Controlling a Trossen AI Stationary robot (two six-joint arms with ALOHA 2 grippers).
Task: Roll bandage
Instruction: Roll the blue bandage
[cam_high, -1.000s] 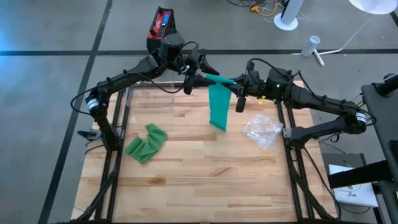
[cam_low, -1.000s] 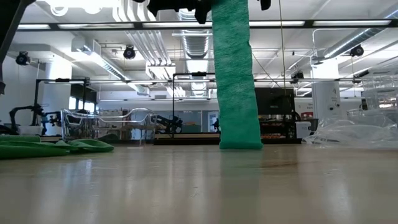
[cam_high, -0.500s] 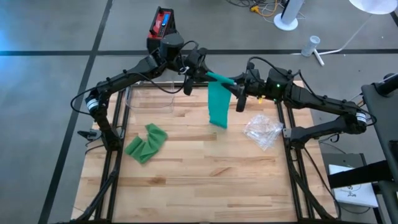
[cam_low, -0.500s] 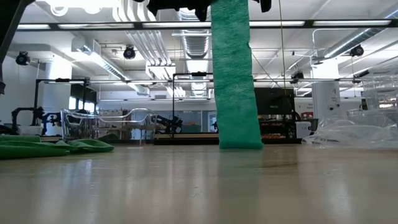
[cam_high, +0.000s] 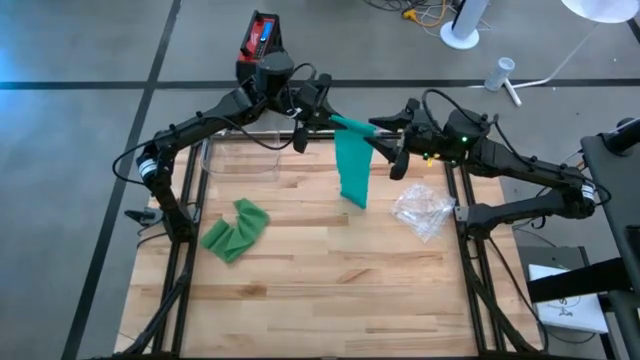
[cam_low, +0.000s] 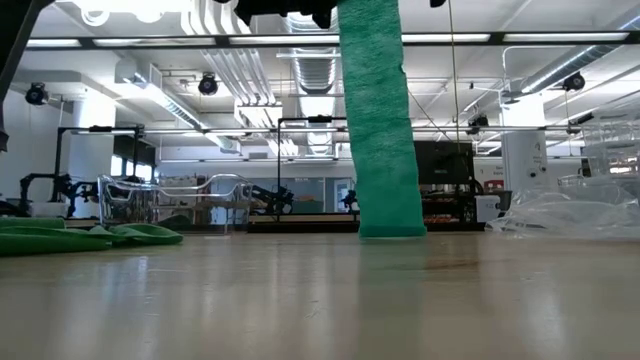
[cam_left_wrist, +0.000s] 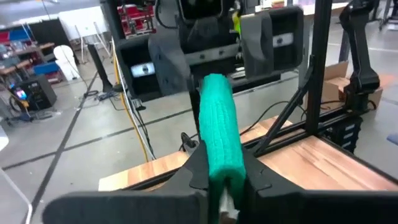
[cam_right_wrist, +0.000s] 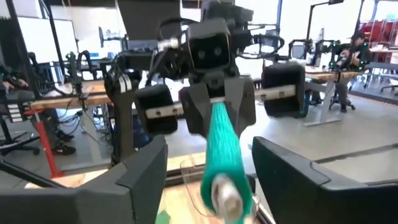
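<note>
Wooden bench (cam_high: 330, 270) on grey floor, lab room behind. Bandage (cam_high: 351, 170) hangs as green strip over far edge, middle; lower end touches bench. Left pincer (cam_high: 318, 113) now clamped on bandage top, where second ago it was half open. Right pincer (cam_high: 392, 140) has just let go, jaws wide, backed off toward right. Handover done: left carries the strip alone, right free to re-grip and roll. Spare green wad (cam_high: 234, 229) lies near left edge, plastic wrap (cam_high: 421, 209) near right edge.

Green crepe-cloth bandage strip (cam_high: 352, 170): matt, ribbed, rough. Pale planked wooden table (cam_high: 330, 290): smooth, faint sheen. Crumpled clear plastic wrapper (cam_high: 422, 209): glossy.
</note>
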